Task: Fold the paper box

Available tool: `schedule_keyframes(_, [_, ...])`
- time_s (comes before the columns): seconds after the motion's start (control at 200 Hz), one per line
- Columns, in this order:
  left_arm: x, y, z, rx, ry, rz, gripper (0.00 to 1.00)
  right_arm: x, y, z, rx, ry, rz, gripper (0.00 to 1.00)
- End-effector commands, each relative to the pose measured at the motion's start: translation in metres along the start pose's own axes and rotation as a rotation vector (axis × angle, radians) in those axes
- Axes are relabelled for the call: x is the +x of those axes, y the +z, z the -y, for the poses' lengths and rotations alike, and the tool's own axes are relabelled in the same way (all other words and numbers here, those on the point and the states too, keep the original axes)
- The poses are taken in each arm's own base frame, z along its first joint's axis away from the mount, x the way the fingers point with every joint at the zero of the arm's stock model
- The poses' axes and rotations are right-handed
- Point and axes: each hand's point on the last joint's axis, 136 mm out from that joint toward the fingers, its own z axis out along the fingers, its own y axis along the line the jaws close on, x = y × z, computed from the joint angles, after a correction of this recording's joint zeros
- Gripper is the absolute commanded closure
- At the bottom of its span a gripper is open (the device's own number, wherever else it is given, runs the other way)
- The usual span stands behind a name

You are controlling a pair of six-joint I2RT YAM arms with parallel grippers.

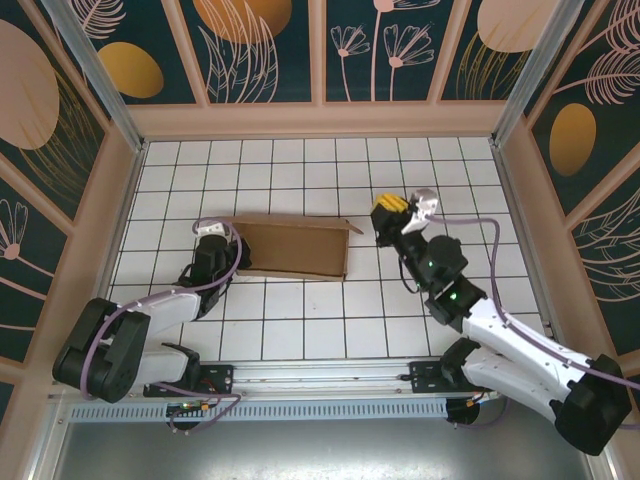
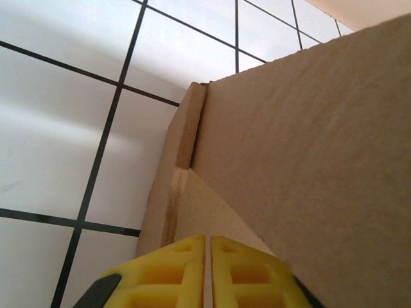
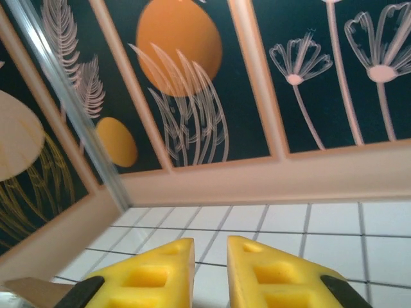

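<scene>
Operator: Left gripper [image 2: 209, 244] first. What do we see?
Observer: We see its yellow pads [image 2: 170, 273] all but together, only a hairline slit between them and nothing in it. They sit right at the left end of the box [image 2: 308, 160], by a folded edge.
Operator: Where do we place the box?
Observer: We place it flat on the white tiles [image 1: 300, 170], between the two arms, long side running across. A flap [image 1: 353, 228] at its far right corner sticks up.
Operator: And the right gripper [image 1: 392, 208]?
Observer: We find it raised near the box's right end, apparently clear of it, facing the wall [image 3: 192, 96]. Its pads stand slightly apart, with tiles showing through the gap. It holds nothing.
</scene>
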Motion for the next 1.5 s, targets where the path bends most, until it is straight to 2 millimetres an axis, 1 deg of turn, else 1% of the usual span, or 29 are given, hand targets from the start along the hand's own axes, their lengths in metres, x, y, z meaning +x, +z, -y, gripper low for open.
schedule_keyframes(0.0, [0.0, 0.004, 0.012, 0.041, 0.01, -0.022, 0.87, 0.028, 0.026, -0.025, -0.075, 0.078, -0.242, 0.8])
schedule_keyframes(0.005, [0.0, 0.004, 0.012, 0.042, 0.009, -0.023, 0.87, 0.025, 0.027, -0.027, -0.084, 0.084, -0.244, 0.8])
schedule_keyframes(0.01, [0.001, 0.004, 0.012, 0.042, 0.009, -0.025, 0.87, 0.031, 0.029, -0.028, -0.082, 0.084, -0.265, 0.8])
schedule_keyframes(0.015, [0.001, 0.005, 0.012, 0.043, 0.008, -0.025, 0.87, 0.032, 0.03, -0.029, -0.084, 0.091, -0.276, 0.8])
schedule_keyframes(0.08, [0.001, 0.005, 0.014, 0.051, 0.007, -0.03, 0.87, 0.041, 0.051, -0.046, -0.083, 0.145, -0.381, 0.79])
schedule_keyframes(0.09, [0.001, 0.005, 0.015, 0.052, 0.006, -0.029, 0.87, 0.044, 0.052, -0.052, -0.1, 0.153, -0.403, 0.78])
schedule_keyframes(0.125, [0.001, 0.005, 0.015, 0.053, 0.003, -0.03, 0.86, 0.053, 0.06, -0.062, -0.114, 0.172, -0.457, 0.78])
schedule_keyframes(0.185, [0.0, 0.003, 0.017, 0.061, -0.003, -0.03, 0.85, 0.067, 0.072, -0.07, -0.083, 0.193, -0.521, 0.78])
schedule_keyframes(0.245, [-0.003, 0.0, 0.017, 0.058, -0.027, -0.026, 0.82, 0.082, 0.078, -0.077, -0.051, 0.188, -0.553, 0.78])
schedule_keyframes(0.36, [-0.01, -0.009, 0.021, 0.068, -0.075, -0.009, 0.66, 0.112, 0.083, -0.075, 0.038, 0.149, -0.585, 0.75])
schedule_keyframes(0.43, [-0.013, -0.016, 0.023, 0.072, -0.098, -0.008, 0.6, 0.132, 0.084, -0.071, 0.073, 0.14, -0.621, 0.74])
schedule_keyframes(0.495, [-0.015, -0.022, 0.024, 0.072, -0.115, -0.008, 0.56, 0.146, 0.083, -0.07, 0.083, 0.132, -0.644, 0.75])
schedule_keyframes(0.565, [-0.016, -0.028, 0.024, 0.07, -0.129, -0.01, 0.53, 0.157, 0.081, -0.067, 0.099, 0.116, -0.656, 0.74])
schedule_keyframes(0.641, [-0.012, -0.034, 0.021, 0.057, -0.147, -0.028, 0.52, 0.164, 0.079, -0.064, 0.113, 0.096, -0.66, 0.74])
schedule_keyframes(0.741, [-0.007, -0.047, 0.017, 0.055, -0.188, -0.037, 0.54, 0.17, 0.075, -0.061, 0.112, 0.091, -0.667, 0.74])
schedule_keyframes(0.796, [-0.01, -0.058, 0.012, 0.037, -0.217, -0.017, 0.56, 0.172, 0.073, -0.059, 0.113, 0.084, -0.668, 0.73])
schedule_keyframes(0.851, [-0.019, -0.072, 0.01, 0.023, -0.225, 0.021, 0.59, 0.174, 0.072, -0.056, 0.116, 0.074, -0.669, 0.73])
schedule_keyframes(0.936, [-0.039, -0.097, 0.003, -0.021, -0.22, 0.104, 0.61, 0.177, 0.068, -0.054, 0.101, 0.068, -0.671, 0.71])
schedule_keyframes(1.031, [-0.07, -0.129, 0.0, -0.057, -0.217, 0.235, 0.62, 0.185, 0.064, -0.058, 0.053, 0.063, -0.694, 0.69])
schedule_keyframes(1.091, [-0.09, -0.145, 0.003, -0.065, -0.199, 0.302, 0.62, 0.192, 0.061, -0.059, 0.034, 0.06, -0.715, 0.68])
schedule_keyframes(1.161, [-0.11, -0.153, 0.01, -0.082, -0.164, 0.34, 0.62, 0.205, 0.056, -0.059, 0.013, 0.053, -0.751, 0.67])
schedule_keyframes(1.206, [-0.119, -0.152, 0.017, -0.085, -0.151, 0.34, 0.6, 0.214, 0.052, -0.06, -0.007, 0.051, -0.778, 0.67])
schedule_keyframes(1.281, [-0.129, -0.14, 0.042, -0.034, -0.078, 0.28, 0.57, 0.232, 0.043, -0.058, -0.023, 0.047, -0.832, 0.66])
schedule_keyframes(1.396, [-0.13, -0.107, 0.07, 0.005, 0.02, 0.151, 0.52, 0.26, 0.029, -0.046, -0.003, 0.019, -0.92, 0.65])
schedule_keyframes(1.496, [-0.125, -0.075, 0.084, 0.025, 0.073, 0.061, 0.5, 0.28, 0.019, -0.036, 0.02, -0.007, -0.985, 0.64])
